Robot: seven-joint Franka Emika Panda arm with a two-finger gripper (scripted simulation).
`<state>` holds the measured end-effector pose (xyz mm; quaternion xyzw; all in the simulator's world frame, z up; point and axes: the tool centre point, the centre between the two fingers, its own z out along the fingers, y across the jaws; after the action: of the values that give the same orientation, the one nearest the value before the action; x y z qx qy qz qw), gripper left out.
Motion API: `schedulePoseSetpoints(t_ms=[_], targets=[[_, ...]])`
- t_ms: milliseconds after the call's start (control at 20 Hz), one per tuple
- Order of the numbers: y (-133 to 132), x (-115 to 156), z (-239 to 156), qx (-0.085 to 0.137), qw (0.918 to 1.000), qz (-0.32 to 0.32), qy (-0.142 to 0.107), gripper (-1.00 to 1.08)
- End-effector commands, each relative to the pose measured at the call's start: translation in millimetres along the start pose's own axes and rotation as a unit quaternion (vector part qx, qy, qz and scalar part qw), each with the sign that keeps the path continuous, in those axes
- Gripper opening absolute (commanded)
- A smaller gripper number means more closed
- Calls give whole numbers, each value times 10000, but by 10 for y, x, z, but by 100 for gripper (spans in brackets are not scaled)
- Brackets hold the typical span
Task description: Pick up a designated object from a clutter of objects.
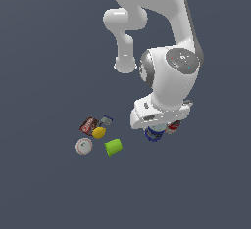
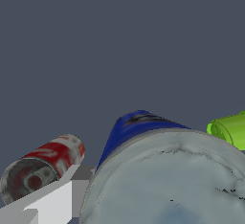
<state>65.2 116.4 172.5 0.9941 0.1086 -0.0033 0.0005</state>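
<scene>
The blue can (image 1: 154, 135) with a silvery-white lid stands under my hand, mostly covered by it in the exterior view. In the wrist view the blue can (image 2: 162, 180) fills the foreground, lid toward the camera. My gripper (image 1: 157, 129) is down around it. One grey-white finger (image 2: 52, 201) shows right beside the can's side; the other finger is hidden. I cannot tell whether the jaws press on the can. The red-and-white can (image 1: 173, 126) stands just beside it, its top toward the camera in the wrist view (image 2: 43, 164).
To the exterior view's left lie a lime-green cup (image 1: 113, 147) (image 2: 232, 128), a yellow lemon (image 1: 99, 133), a white baseball (image 1: 84, 146), a red-brown box (image 1: 88, 125) and a small blue-grey item (image 1: 106, 121). All rest on a dark grey floor.
</scene>
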Motion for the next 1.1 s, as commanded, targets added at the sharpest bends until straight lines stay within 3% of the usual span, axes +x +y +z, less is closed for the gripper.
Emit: schedulePoseSetpoints(t_ms=[0, 1050], targets=[[199, -118, -235, 0, 10000, 3, 27, -100], [1841, -1111, -2010, 15, 10000, 1, 36, -100]])
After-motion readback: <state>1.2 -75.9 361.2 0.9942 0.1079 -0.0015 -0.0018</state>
